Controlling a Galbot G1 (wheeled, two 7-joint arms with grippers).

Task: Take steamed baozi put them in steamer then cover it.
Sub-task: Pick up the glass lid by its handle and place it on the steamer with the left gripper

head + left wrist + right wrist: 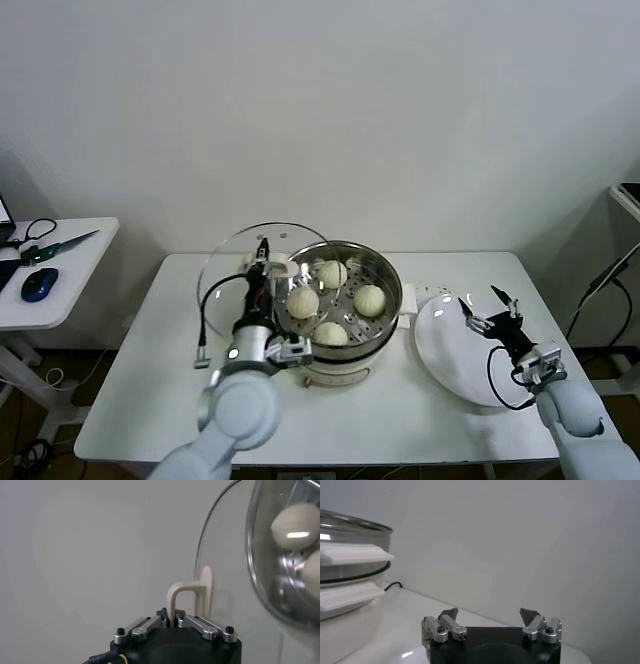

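On the right, at about three o'clock on the white rectangular table (140, 390), our right gripper (489, 311) hovers over the flat white round plate (450, 352); its two fingers stand well apart and hold nothing, as the right wrist view also shows (492, 616).

At about seven o'clock our left gripper (262, 250) reaches forward along the near-left side of the round shiny steel steamer (385, 300). In the left wrist view its fingers are pressed together on the cream rectangular handle (186, 597) of the round clear glass lid with a metal rim (228, 262). The lid is held up on edge, tilted, at the steamer's nine to ten o'clock side, so the pot is uncovered.

In the middle of the table the steamer sits on its white cooker base (335, 372). Four small cream-white round dough buns (369, 299) lie on its perforated floor, at roughly twelve, three, six and nine o'clock, close together.

Farther off, at nine o'clock, a white side table (70, 262) carries a blue computer mouse (39, 283).
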